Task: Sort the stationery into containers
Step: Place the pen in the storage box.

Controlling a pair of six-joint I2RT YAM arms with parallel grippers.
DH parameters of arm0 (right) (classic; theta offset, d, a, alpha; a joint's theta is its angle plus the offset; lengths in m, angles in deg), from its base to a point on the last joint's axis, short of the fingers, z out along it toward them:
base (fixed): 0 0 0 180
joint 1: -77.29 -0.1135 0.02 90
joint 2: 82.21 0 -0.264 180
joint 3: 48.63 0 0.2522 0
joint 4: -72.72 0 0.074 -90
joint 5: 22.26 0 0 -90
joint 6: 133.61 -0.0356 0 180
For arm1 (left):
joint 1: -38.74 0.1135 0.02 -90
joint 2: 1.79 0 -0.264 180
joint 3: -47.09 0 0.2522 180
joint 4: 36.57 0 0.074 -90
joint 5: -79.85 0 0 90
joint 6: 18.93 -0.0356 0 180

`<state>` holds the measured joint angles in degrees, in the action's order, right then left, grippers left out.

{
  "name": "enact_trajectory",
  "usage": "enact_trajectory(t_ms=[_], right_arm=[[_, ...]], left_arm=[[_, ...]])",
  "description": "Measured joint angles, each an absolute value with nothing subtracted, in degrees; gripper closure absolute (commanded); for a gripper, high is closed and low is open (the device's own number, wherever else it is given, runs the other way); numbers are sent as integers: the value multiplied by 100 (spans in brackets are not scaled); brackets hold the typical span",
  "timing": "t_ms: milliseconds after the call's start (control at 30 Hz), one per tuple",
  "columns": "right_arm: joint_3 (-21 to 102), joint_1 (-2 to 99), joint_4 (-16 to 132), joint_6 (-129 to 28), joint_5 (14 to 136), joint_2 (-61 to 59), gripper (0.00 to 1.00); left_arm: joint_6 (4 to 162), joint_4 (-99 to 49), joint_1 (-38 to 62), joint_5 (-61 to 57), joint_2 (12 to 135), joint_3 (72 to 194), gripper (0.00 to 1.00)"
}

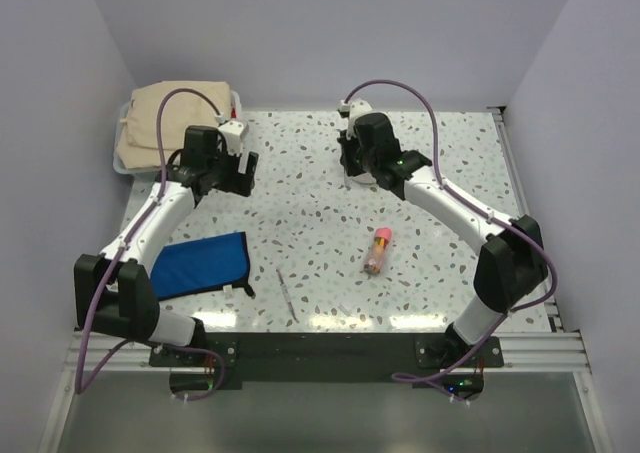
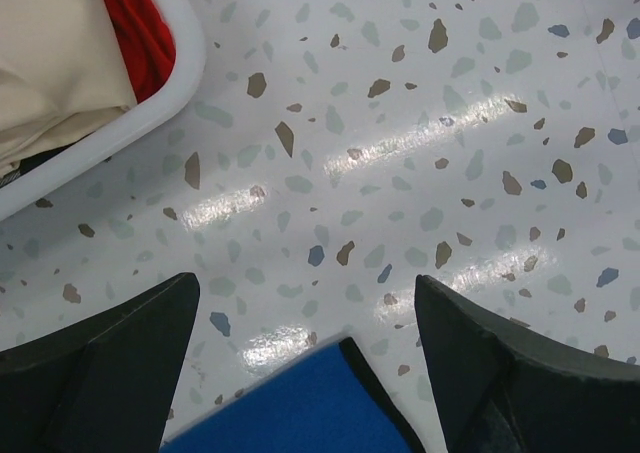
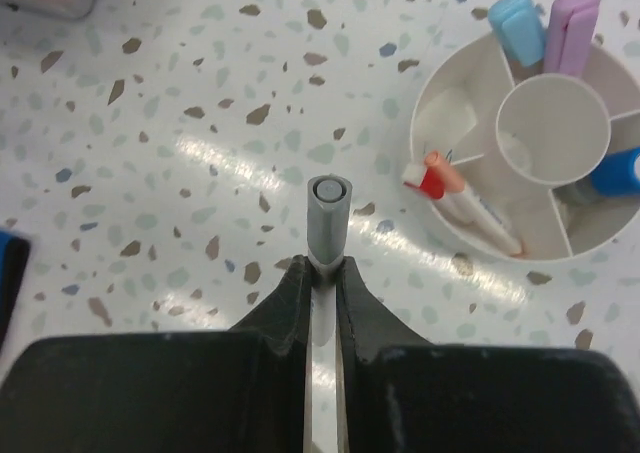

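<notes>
Right wrist view: the right gripper (image 3: 322, 273) pinches a grey pen (image 3: 329, 218) short of the cup (image 3: 553, 128). Dropped early, it may miss. The left gripper (image 2: 305, 303) stands wide, empty.

Top view: high above and behind the arm bases (image 1: 310, 351), angled down and forward, far enough back to take in the whole speckled table (image 1: 320, 203), with the blue pouch (image 1: 205, 263) at near left. Left wrist view: close over the tabletop just beyond the pouch's far edge, facing down; pouch corner and white bin (image 2: 170, 93) corner shared with the top view. Right wrist view: equally close, well right of the pouch, facing down toward the round cup (image 3: 553, 123).
</notes>
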<state>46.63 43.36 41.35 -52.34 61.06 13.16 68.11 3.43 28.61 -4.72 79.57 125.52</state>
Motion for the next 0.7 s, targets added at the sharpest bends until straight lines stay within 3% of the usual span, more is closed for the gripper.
enact_trajectory(t_ms=[300, 700], right_arm=[[4483, 4434, 5494, -3776, 5776, 1344, 100], [4606, 4851, 5676, -2852, 5498, 2033, 100]], left_arm=[[6684, 277, 2861, -247, 8547, 13109, 8], [6697, 35, 2861, -159, 8859, 13253, 8]])
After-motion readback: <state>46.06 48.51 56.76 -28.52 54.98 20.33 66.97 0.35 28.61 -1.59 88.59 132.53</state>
